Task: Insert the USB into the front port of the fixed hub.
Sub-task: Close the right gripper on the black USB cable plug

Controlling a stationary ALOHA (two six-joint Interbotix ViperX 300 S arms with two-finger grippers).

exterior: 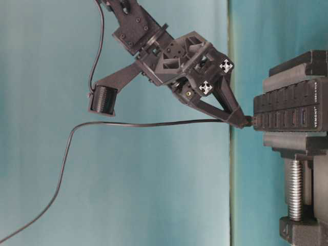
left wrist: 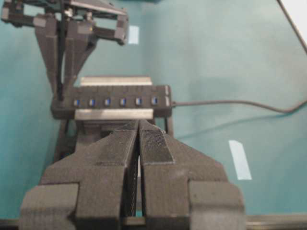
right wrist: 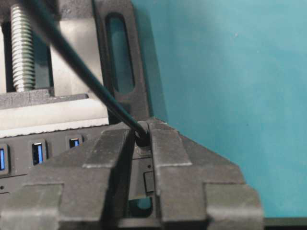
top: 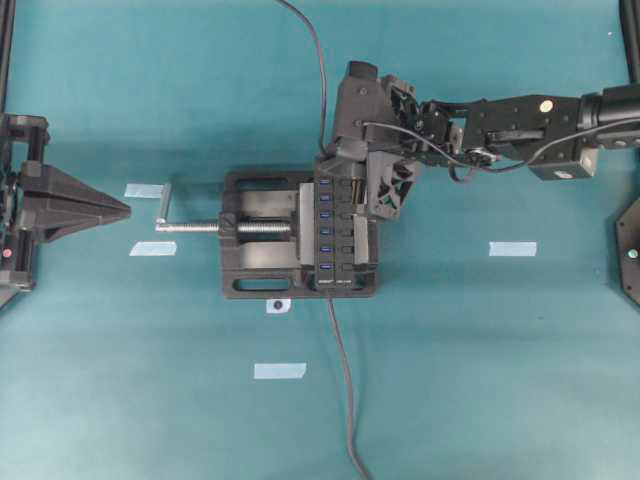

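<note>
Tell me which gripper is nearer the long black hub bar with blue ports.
Right. The right gripper is at the hub bar's end; the left gripper sits beyond the vise handle.

R end effector (top: 335, 170) over far end of fixed hub (top: 333, 232).

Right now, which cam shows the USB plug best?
Table-level: the USB shows side-on at the right gripper tips, right at the end of the hub. Right wrist shows only its cable end pinched between the fingers. In the overhead and left wrist views the gripper hides it.
</note>
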